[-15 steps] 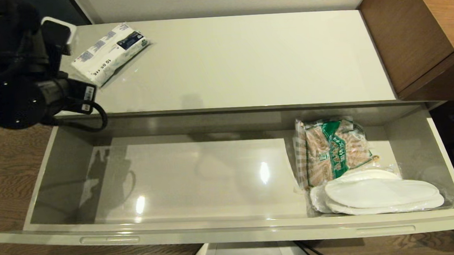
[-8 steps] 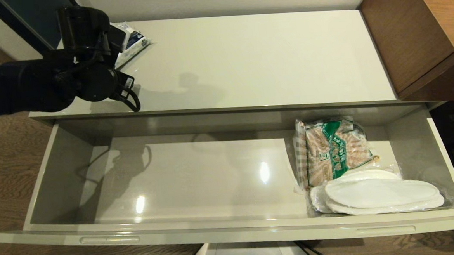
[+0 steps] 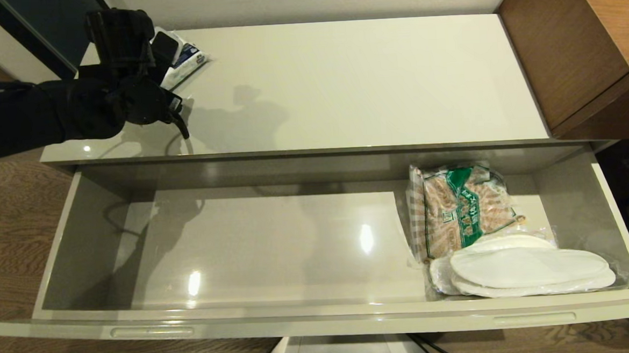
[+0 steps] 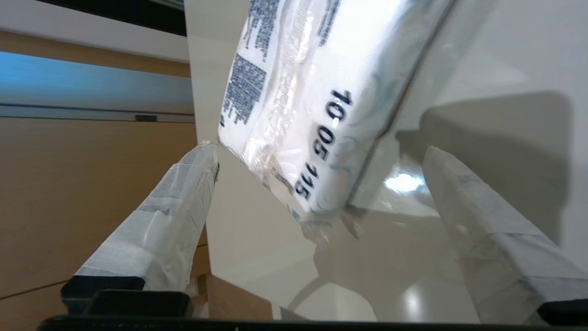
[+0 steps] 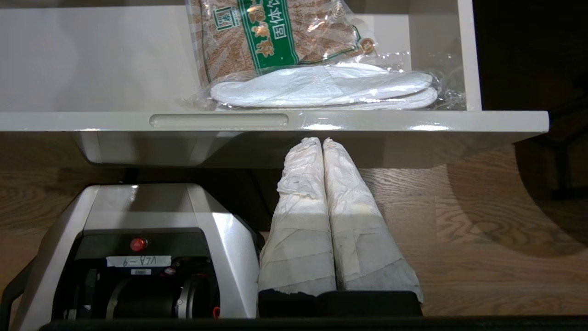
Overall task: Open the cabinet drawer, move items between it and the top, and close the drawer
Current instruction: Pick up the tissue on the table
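Straddling tissue pack (image 4: 294,115) on top (image 3: 342,83): left hand (image 4: 319,151) spread wide, gripping nothing; right hand (image 5: 323,143) closed, empty

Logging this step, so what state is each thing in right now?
cabinet drawer: pulled open.
tissue pack: lying on the top, ungrasped.
slippers: wrapped, inside drawer.
snack bag: inside drawer.
left claw: open around tissue pack.
right claw: shut, below drawer front.
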Controlling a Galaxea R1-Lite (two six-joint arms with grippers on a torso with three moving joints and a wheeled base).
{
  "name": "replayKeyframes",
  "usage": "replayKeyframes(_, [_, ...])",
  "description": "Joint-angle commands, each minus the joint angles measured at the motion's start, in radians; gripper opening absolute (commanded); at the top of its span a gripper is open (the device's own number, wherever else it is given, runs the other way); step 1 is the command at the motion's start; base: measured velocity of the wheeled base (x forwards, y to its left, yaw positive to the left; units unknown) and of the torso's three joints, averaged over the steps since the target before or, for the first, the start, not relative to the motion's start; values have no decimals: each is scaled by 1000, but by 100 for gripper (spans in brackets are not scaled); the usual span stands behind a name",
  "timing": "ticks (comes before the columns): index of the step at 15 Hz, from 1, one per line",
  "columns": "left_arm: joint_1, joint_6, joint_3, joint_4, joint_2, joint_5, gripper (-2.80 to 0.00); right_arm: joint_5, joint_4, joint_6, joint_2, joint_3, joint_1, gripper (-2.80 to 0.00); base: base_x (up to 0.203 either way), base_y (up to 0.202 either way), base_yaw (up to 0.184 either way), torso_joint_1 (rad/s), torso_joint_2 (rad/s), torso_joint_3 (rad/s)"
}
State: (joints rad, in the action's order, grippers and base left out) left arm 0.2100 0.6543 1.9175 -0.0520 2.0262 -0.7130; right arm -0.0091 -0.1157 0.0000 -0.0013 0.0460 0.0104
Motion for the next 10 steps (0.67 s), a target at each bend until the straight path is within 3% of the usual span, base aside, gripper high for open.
replayKeyframes(1, [-14,29,8,-26,23,-6,0,0,-1,0,-22,0,0,-280,0,0,0,0,0,0])
replayKeyframes(9, [-34,47,6,-96,67,-10,0,0,-1,0,-23,0,0,-280,0,0,0,0,0,0])
replayKeyframes(10, [-35,47,6,-147,87,-11,0,0,-1,0,-23,0,0,-280,0,0,0,0,0,0])
